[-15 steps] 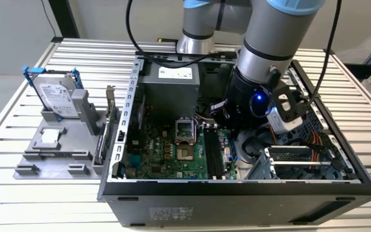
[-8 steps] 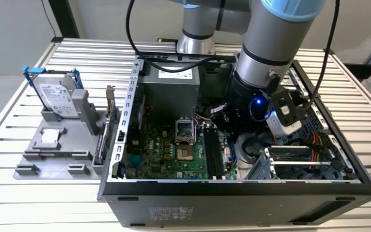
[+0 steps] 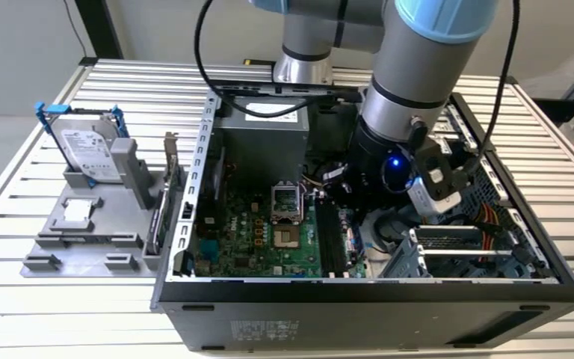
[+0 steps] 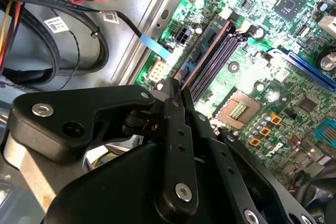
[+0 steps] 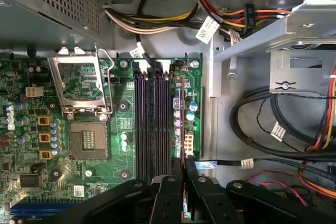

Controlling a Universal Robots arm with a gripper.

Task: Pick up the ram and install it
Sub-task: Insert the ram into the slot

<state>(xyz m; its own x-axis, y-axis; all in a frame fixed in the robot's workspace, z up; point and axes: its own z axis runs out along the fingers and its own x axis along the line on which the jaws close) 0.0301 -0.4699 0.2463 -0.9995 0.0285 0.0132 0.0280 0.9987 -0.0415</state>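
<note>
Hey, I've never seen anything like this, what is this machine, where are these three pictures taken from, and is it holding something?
It is a robot arm reaching into an open computer case on a slatted table. The exterior view looks on from outside; both wrist views ride on the arm, looking past its black gripper. The gripper is shut on the ram, a thin stick standing edge-on over the board between the slots and the case wall beside the motherboard. Outside the case, a hard drive stands in a grey holder.

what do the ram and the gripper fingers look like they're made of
The ram, seen edge-on, looks like thin blue circuit board with small dark chips. The gripper fingers look like matte black plastic or coated metal, with bright metal screws.
</note>
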